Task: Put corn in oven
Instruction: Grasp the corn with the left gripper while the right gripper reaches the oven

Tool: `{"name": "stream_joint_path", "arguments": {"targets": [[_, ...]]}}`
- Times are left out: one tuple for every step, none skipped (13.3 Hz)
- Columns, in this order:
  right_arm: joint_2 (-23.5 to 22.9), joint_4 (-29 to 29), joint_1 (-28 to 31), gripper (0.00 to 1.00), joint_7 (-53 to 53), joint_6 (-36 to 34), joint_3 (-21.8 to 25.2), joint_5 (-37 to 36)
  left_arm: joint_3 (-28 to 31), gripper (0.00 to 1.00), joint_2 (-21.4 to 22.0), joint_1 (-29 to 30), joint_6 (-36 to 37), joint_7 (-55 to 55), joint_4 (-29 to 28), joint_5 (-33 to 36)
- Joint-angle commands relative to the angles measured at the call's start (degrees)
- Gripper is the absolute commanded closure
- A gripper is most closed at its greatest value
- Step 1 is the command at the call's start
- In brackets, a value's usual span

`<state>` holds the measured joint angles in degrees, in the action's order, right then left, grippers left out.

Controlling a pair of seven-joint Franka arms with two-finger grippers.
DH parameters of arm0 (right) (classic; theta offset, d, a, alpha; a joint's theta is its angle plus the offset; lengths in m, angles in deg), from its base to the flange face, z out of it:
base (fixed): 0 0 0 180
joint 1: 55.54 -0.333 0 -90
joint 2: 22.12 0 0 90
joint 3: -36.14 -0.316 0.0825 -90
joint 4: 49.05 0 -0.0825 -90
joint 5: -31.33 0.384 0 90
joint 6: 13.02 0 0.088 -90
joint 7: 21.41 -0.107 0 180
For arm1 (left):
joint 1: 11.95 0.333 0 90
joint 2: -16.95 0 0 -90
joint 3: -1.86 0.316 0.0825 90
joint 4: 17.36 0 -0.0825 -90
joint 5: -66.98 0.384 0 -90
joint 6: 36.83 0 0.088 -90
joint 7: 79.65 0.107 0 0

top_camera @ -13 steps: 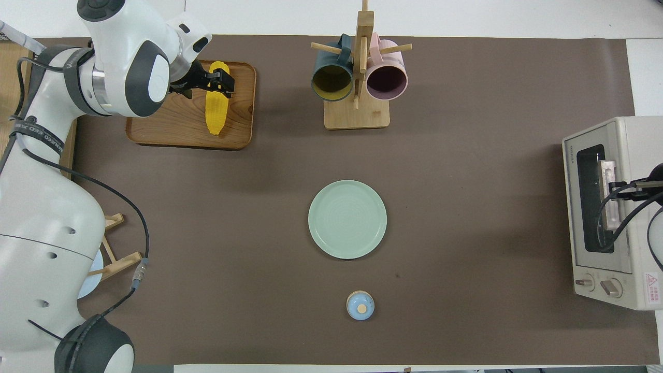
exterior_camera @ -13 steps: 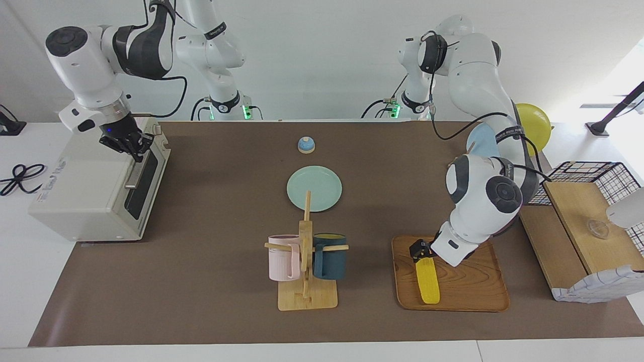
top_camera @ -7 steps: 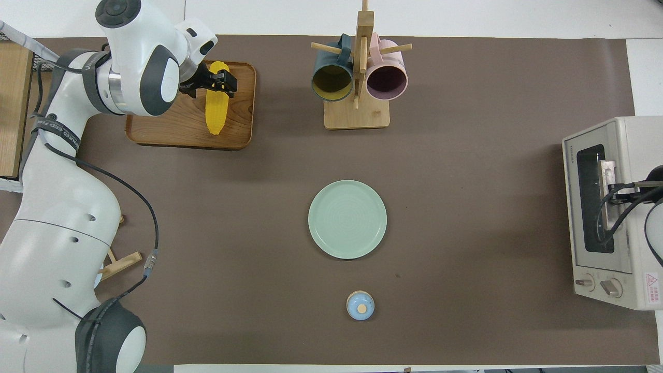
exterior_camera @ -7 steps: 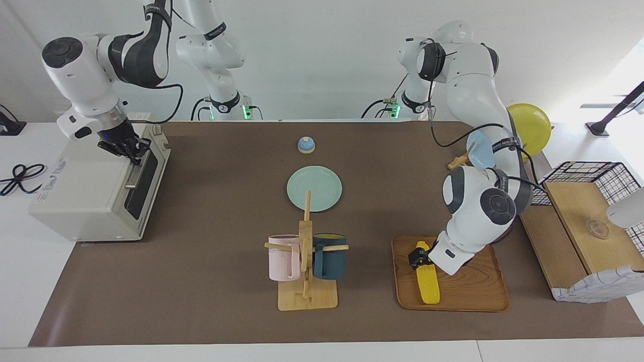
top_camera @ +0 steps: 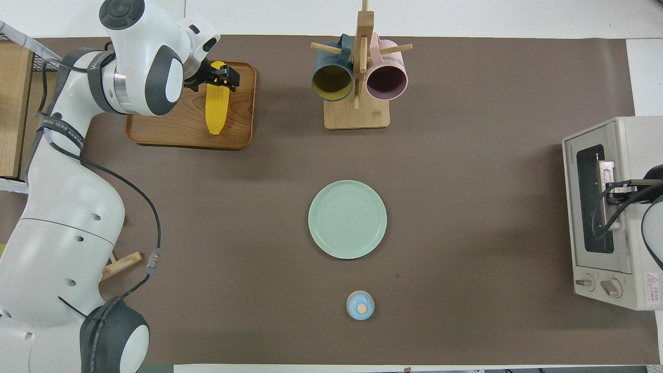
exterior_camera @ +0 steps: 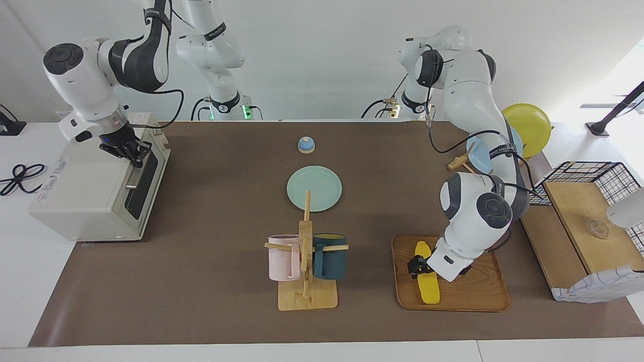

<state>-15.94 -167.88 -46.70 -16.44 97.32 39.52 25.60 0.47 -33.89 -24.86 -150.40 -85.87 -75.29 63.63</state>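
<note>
The yellow corn (exterior_camera: 427,285) lies on a wooden tray (exterior_camera: 483,301) toward the left arm's end of the table. My left gripper (exterior_camera: 418,265) is low over the cob's thick end, open, with a finger on each side. In the overhead view the left gripper (top_camera: 217,80) straddles the corn (top_camera: 215,109) on the tray (top_camera: 155,129). The off-white oven (exterior_camera: 80,196) stands at the right arm's end with its door closed. My right gripper (exterior_camera: 132,151) is at the door's bar handle (exterior_camera: 133,176). It also shows in the overhead view (top_camera: 615,188) over the oven (top_camera: 639,155).
A wooden mug rack (exterior_camera: 306,296) with a pink and a dark blue mug stands beside the tray. A green plate (exterior_camera: 314,188) and a small blue bell (exterior_camera: 306,145) lie mid-table. A wooden box (exterior_camera: 578,216), wire basket, and yellow plate (exterior_camera: 533,125) stand at the left arm's end.
My left gripper has come down lower over the corn and shifted along it, so the cob's end now shows past the fingers. My right gripper has shifted slightly at the oven handle.
</note>
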Motion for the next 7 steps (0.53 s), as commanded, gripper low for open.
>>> {"name": "stream_joint_path", "arguments": {"targets": [[-0.19, -2.11, -0.14, 1.00, -2.24, 1.19, -0.39, -0.33, 0.33, 0.00, -1.28, -0.18, -1.75, -0.11, 0.98, 2.11], [-0.19, -2.11, -0.49, 1.00, -2.33, 1.19, -0.39, -0.25, 0.33, 0.00, -1.28, -0.10, -1.84, -0.02, 0.63, 2.55], [-0.19, -2.19, -0.49, 1.00, -2.41, 1.19, -0.39, -0.16, 0.33, 0.00, -1.37, -0.18, -1.93, 0.07, 0.63, 2.82], [-0.54, -2.28, -0.58, 1.00, -3.11, 1.28, -0.48, -0.07, 0.33, 0.00, -1.37, -0.27, -2.10, 0.07, 0.63, 2.91], [-0.98, -2.28, -1.19, 1.00, -4.16, 1.28, -0.48, 0.10, 0.33, 0.10, -1.37, -0.18, -2.36, 0.16, 0.54, 2.91], [-1.16, -2.28, -1.89, 1.00, -4.87, 1.28, -0.48, 0.19, 0.33, 0.21, -1.37, -0.27, -2.63, 0.16, 0.19, 2.91], [-1.34, -2.28, -2.33, 1.00, -5.75, 1.37, -0.48, 0.28, 0.33, 0.35, -1.28, -0.27, -3.50, 0.16, -0.51, 2.91]]}}
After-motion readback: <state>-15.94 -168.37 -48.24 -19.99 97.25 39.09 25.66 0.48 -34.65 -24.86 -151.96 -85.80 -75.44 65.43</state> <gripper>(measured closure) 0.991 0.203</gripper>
